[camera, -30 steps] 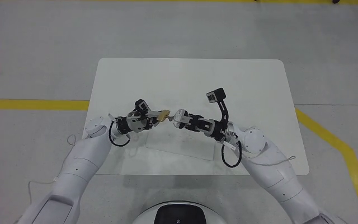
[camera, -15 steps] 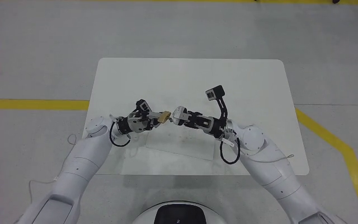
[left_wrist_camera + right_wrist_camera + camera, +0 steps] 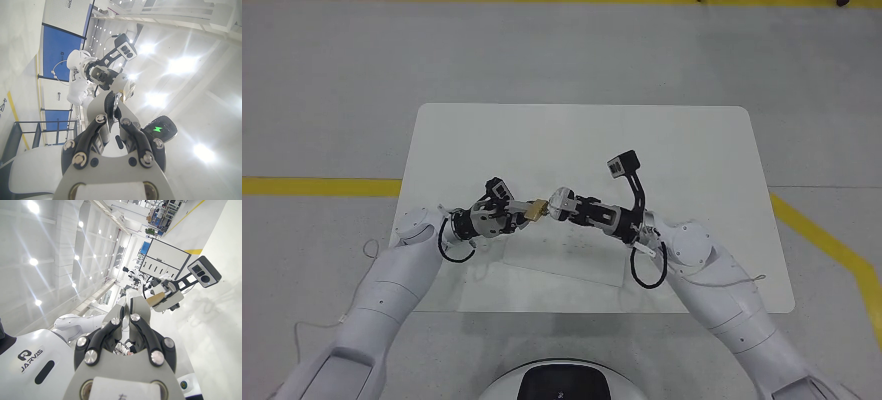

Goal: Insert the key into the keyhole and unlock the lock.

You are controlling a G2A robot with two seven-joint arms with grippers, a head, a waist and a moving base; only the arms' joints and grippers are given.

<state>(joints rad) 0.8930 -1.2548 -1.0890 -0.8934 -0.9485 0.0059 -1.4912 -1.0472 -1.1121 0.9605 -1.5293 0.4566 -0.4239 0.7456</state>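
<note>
Brass-coloured and small, the lock (image 3: 534, 209) hangs in the air with the white table (image 3: 662, 140) beneath it. The left gripper (image 3: 512, 213) clamps it from the lock's left side. In the left wrist view, its dark pads are pinched on a shiny metal part, probably the shackle end. The right gripper (image 3: 560, 204) sits just beside the lock on the opposite side, nose to nose with it. Its fingers are pressed nearly together, which fits a thin key pinched between them, though the key is hidden by the fingers.

Judged from this, the early steps are done. Lock and key are both off the table, one in each claw, and they have been brought face to face. The right wrist view shows the lock's brass body pointing toward the right gripper's tips, so the alignment looks close.

Whether the key's tip has entered the keyhole cannot be told, because the meeting point is too small and covered. What is probably left is seating the key fully, turning it, and freeing the shackle. No picture shows the shackle sprung open, so the lock is best taken as not yet unlocked.
</note>
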